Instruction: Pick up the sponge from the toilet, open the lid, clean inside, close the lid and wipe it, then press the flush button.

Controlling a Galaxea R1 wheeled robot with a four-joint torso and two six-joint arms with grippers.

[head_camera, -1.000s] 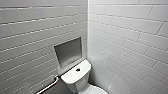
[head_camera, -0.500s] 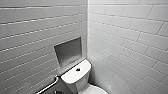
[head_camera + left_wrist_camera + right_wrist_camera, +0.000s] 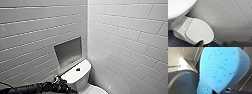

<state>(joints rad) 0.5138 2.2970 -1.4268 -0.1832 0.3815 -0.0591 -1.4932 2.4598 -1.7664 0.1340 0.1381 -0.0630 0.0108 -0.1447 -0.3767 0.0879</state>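
Head view first: one toilet point(image 3: 77, 77) tucked into the corner, its boxy tank against the back wall, and one flush button point(image 3: 78, 69), a small dark dot in the middle of the tank top. One recessed niche point(image 3: 68, 51) sits in the wall just above the tank. White oblong wall tiles point(image 3: 130, 37) cover both walls that meet at the corner. The dark left arm point(image 3: 37, 88) comes in low, beside the tank.

Over to the left wrist view: one lid point(image 3: 199, 30), white and oval, lying flat down over the bowl. Under the toilet is a floor point(image 3: 173, 41) of small dark tiles. A sliver of the left gripper point(image 3: 200, 43) shows near the lid's front edge, and its grip I cannot tell.

Right wrist view now: one sponge point(image 3: 220, 69), bright blue and pitted, looming large. The right gripper point(image 3: 216, 91) has its jaws clamped on the sponge's narrow end. A grey oval curve lies behind it; whether the sponge touches it, I cannot tell.
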